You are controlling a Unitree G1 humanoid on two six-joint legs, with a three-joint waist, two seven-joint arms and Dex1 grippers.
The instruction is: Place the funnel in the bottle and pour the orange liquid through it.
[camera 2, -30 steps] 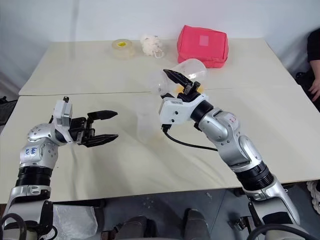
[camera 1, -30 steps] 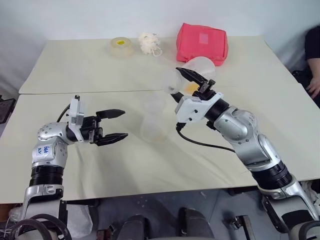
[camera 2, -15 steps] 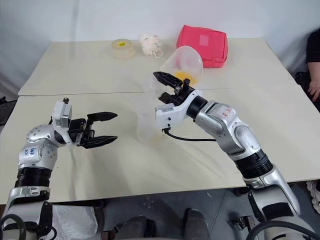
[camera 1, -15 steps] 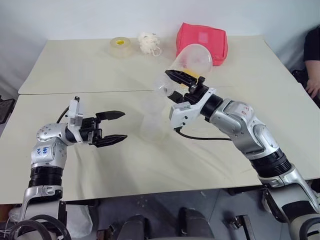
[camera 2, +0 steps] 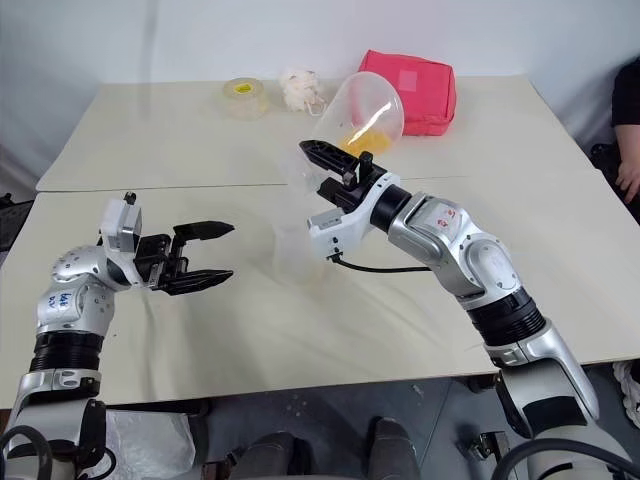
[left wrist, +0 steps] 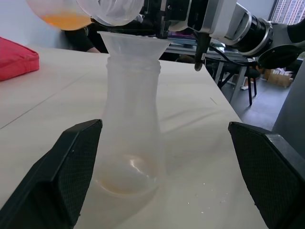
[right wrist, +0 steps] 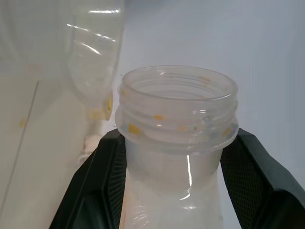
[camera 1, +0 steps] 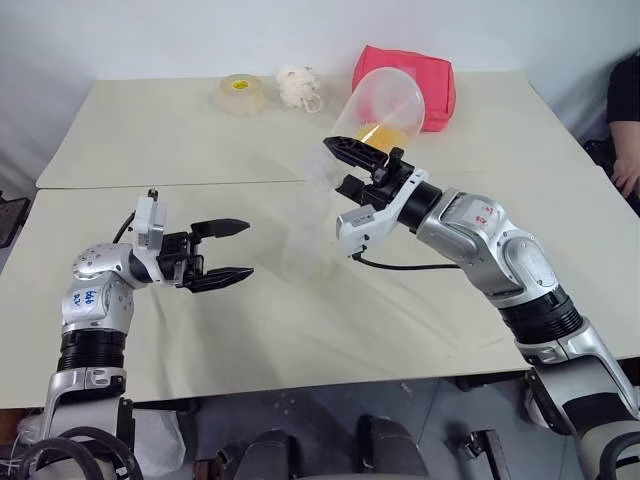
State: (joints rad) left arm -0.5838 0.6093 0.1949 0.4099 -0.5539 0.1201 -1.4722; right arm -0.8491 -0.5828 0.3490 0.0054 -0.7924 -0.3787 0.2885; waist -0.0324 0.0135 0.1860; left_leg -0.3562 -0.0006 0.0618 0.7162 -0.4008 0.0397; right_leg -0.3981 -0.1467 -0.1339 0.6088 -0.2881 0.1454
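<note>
Gripping tilted flask [camera 1: 375,115], right end effector [camera 1: 352,170] over bottle [left wrist: 131,129]; left end effector [camera 1: 228,250] open.

Person [camera 1: 628,120] cut off at right edge; funnel [left wrist: 133,45] stem hidden inside bottle [left wrist: 131,129].

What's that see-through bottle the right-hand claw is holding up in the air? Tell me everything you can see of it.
It is a clear plastic conical flask with a wide round base and a threaded neck. The right gripper is shut on its neck and holds it tilted, base raised, mouth aimed down toward the funnel in the bottle standing on the table. A shallow pool of orange liquid sits in the raised base; orange droplets cling inside the neck.
</note>
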